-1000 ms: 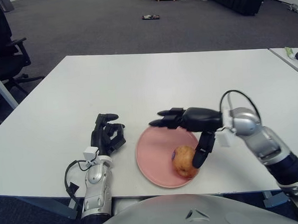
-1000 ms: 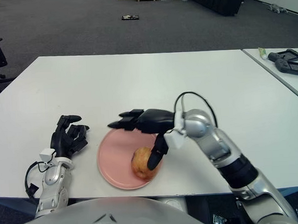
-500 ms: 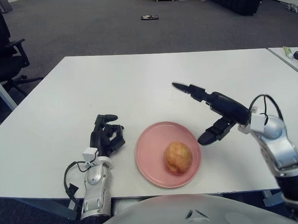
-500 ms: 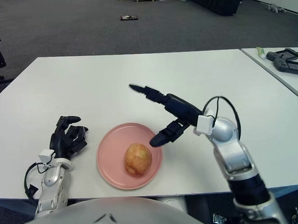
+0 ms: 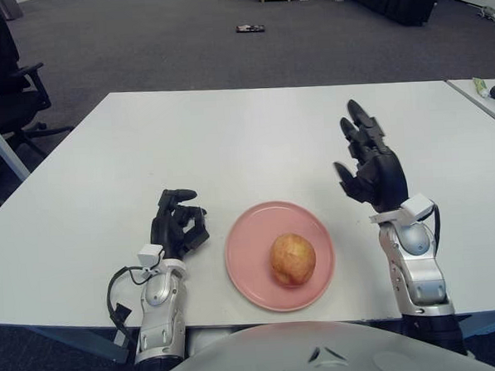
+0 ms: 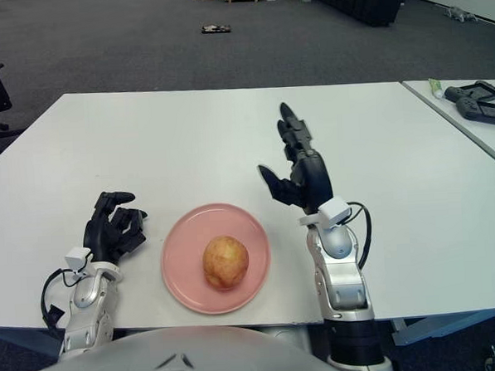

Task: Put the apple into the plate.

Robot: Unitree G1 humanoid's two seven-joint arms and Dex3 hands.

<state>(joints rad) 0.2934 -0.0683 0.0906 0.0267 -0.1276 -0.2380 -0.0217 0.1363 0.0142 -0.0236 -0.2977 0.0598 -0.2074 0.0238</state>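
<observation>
A yellow-red apple [image 5: 292,259] sits on the pink plate [image 5: 245,260] near the table's front edge. My right hand [image 5: 368,164] is raised just right of the plate, fingers spread and pointing up and away, holding nothing and clear of the apple. To the left of the plate lies my left hand [image 5: 179,223] on the white table, its fingers loosely curled and empty.
The white table [image 5: 253,135] stretches far behind the plate. A second table with a dark device [image 6: 478,103] shows at the right edge. An office chair [image 5: 5,69] stands off the table's left corner on grey carpet.
My right hand let go of the apple, drew back to the right of the plate and swung upright. The apple stays on the plate. The left hand has not moved.
</observation>
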